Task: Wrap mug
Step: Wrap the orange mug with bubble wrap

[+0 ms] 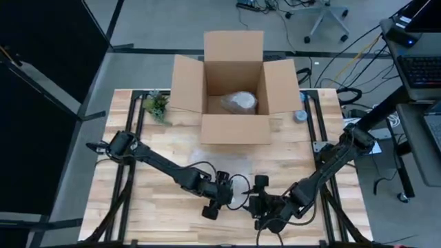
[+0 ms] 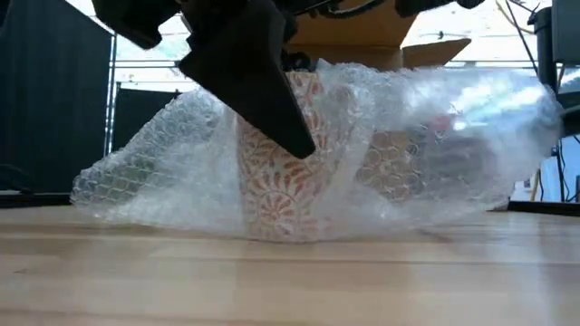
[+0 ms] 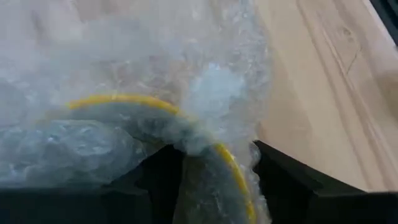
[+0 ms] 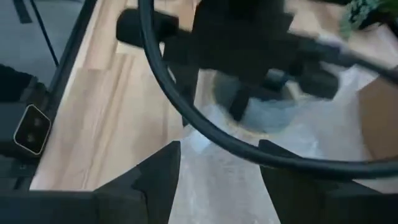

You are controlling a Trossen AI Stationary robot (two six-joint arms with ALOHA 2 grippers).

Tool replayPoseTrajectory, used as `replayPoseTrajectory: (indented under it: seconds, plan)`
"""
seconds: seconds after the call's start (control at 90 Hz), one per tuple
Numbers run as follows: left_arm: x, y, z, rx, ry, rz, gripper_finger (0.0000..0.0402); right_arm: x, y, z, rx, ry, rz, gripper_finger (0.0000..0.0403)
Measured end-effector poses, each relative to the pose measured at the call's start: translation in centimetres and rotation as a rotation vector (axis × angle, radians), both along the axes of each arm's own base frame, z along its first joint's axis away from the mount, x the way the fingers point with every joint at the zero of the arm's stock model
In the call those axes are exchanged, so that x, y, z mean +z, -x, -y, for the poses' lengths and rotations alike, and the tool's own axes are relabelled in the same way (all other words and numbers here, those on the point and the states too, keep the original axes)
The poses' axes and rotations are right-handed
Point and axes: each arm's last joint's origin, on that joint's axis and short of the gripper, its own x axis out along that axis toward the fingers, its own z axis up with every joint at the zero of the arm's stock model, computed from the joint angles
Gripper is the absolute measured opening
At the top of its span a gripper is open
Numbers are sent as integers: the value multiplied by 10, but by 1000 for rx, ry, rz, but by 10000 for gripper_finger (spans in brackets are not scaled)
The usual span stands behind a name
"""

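Observation:
A mug [image 2: 276, 177] with a red-orange pattern and a yellow rim [image 3: 124, 99] stands upright on the table near its front edge, under a loose sheet of clear bubble wrap [image 2: 408, 136]. My left gripper [image 1: 222, 196] comes down on it from the left and is open around the rim and the wrap. My right gripper [image 1: 259, 198] stands just right of the mug, open. The wrap [image 4: 217, 180] lies between its fingers. On the right the wrap rises as high as the mug's top. My left gripper has the mug's rim [image 3: 227, 162] and the wrap over it between its two fingers, apparently one finger inside the mug and one outside. The fingers [image 2: 272, 100] slant down from above. The mug stands upright on the table. Of my right gripper I cannot tell whether it touches the wrap.
An open cardboard box [image 1: 236, 127] stands at the far middle of the table with a wrapped bundle [image 1: 238, 102] inside. A small green plant [image 1: 157, 105] is left of it and a tape roll [image 1: 300, 116] right of it. Bare wood lies to either side.

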Motion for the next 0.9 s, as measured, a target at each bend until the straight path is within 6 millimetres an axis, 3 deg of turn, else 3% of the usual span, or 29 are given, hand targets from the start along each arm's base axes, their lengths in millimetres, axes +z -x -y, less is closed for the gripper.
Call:
replayPoseTrajectory:
  seconds: [0.189, 0.267, 0.422, 0.633, 0.9]
  plan:
    - [8, -4, 0, 0, 4, 22, 176, -7, 11, -14, 1, -78, -40, 201]
    - [10, -5, 1, 2, 6, 31, 176, -6, 14, -20, -22, -51, 29, 201]
    - [15, -8, 1, 10, 13, 49, 176, -11, -9, -22, -3, -2, 136, 201]
    - [17, -8, 1, 11, 14, 52, 176, -40, -32, -10, -60, 50, 95, 201]
    - [17, -8, 1, 13, 10, 48, 176, -58, -46, 1, -78, 69, 50, 201]
